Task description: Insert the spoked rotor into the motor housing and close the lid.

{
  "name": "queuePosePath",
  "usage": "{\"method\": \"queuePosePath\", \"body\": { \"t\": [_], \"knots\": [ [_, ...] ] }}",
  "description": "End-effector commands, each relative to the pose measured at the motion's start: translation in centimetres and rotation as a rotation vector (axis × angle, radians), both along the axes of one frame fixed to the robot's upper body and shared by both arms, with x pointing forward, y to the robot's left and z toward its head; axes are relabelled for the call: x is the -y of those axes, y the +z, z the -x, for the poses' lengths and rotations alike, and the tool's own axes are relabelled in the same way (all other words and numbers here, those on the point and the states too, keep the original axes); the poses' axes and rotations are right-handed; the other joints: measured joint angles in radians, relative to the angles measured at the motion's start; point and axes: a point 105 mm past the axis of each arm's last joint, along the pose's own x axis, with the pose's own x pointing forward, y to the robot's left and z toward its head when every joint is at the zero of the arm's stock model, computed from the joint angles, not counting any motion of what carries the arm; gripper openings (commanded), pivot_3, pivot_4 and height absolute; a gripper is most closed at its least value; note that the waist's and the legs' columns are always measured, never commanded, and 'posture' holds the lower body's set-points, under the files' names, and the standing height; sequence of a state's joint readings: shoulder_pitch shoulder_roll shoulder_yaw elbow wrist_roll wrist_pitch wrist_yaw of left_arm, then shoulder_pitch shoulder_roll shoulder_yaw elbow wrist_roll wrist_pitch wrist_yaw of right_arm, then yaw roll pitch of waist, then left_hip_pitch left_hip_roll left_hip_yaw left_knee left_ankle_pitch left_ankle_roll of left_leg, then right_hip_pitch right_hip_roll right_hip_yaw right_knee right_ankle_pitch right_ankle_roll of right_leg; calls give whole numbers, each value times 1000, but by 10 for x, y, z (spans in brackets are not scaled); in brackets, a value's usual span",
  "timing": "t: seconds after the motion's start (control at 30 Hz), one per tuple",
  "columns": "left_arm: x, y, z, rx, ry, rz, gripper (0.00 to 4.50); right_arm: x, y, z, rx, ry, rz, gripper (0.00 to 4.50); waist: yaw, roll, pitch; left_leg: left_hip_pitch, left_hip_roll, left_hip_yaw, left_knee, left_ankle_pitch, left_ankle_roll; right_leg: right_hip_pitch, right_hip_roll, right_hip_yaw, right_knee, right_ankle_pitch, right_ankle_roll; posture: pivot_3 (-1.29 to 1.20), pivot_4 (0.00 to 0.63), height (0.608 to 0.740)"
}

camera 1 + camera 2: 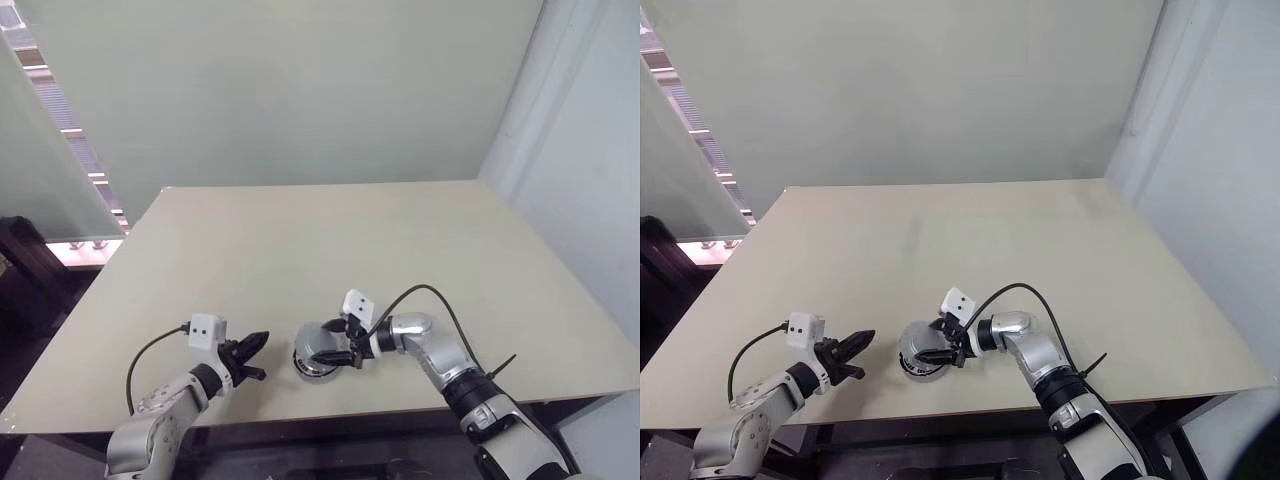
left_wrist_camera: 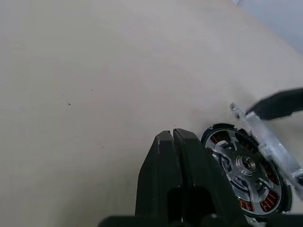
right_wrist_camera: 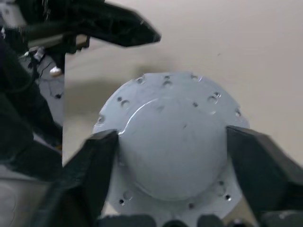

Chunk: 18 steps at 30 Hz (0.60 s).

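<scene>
The motor housing [image 1: 313, 368] sits on the table near its front edge, with copper windings showing around its rim [image 2: 265, 204]. The spoked rotor [image 2: 244, 166] lies inside it, silvery with a round hub. A domed silver lid [image 3: 173, 137] with small holes around its flange hangs tilted just over the housing [image 2: 271, 142]. My right gripper [image 1: 340, 352] is shut on the lid, one finger [image 3: 94, 156] on each side of the dome. My left gripper [image 1: 258, 356] is shut and empty, a short way left of the housing, and its fingertips [image 2: 173, 137] point toward it.
The beige table [image 1: 300, 240] stretches away behind the housing to a pale wall. Its front edge runs just below both grippers. A glass partition [image 1: 40, 150] stands past the table's left edge.
</scene>
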<state>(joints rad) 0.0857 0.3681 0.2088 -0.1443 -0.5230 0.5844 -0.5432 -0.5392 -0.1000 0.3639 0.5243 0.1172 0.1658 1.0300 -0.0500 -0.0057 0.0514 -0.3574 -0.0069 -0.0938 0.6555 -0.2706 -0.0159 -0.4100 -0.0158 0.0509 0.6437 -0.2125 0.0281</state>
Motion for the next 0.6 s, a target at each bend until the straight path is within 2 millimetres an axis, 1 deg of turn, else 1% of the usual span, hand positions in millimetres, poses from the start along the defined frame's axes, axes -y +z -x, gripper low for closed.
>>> {"method": "queuePosePath", "body": {
  "t": [0.03, 0.17, 0.3, 0.4, 0.6],
  "knots": [
    [0, 17, -4, 60, -11, -17, 0, -6, 11, -1, 47, 32, -21, 3252, 0, 0, 0, 0, 0, 0, 0, 0, 0, 0, 0, 0, 0, 0, 0, 0, 0, 740],
    [0, 17, -5, 58, -12, -20, 0, -7, 10, -1, 36, 20, -17, 3252, 0, 0, 0, 0, 0, 0, 0, 0, 0, 0, 0, 0, 0, 0, 0, 0, 0, 740],
    [1, 17, -5, 54, -16, -24, 0, -12, 10, -2, 14, -3, 38, 3252, 0, 0, 0, 0, 0, 0, 0, 0, 0, 0, 0, 0, 0, 0, 0, 0, 0, 740],
    [2, 17, -6, 53, -19, -24, 0, -16, 8, -1, 39, -9, 117, 3252, 0, 0, 0, 1, 0, 0, 1, 0, 0, 0, 0, 0, 1, 0, -1, 0, 0, 740],
    [6, 16, -6, 54, -27, -20, 0, -19, 2, 1, 68, -30, 261, 3252, 0, 0, 0, 1, 0, 0, 2, 0, 0, 1, 0, 0, 2, 0, -1, 0, 0, 740]
  ]
}}
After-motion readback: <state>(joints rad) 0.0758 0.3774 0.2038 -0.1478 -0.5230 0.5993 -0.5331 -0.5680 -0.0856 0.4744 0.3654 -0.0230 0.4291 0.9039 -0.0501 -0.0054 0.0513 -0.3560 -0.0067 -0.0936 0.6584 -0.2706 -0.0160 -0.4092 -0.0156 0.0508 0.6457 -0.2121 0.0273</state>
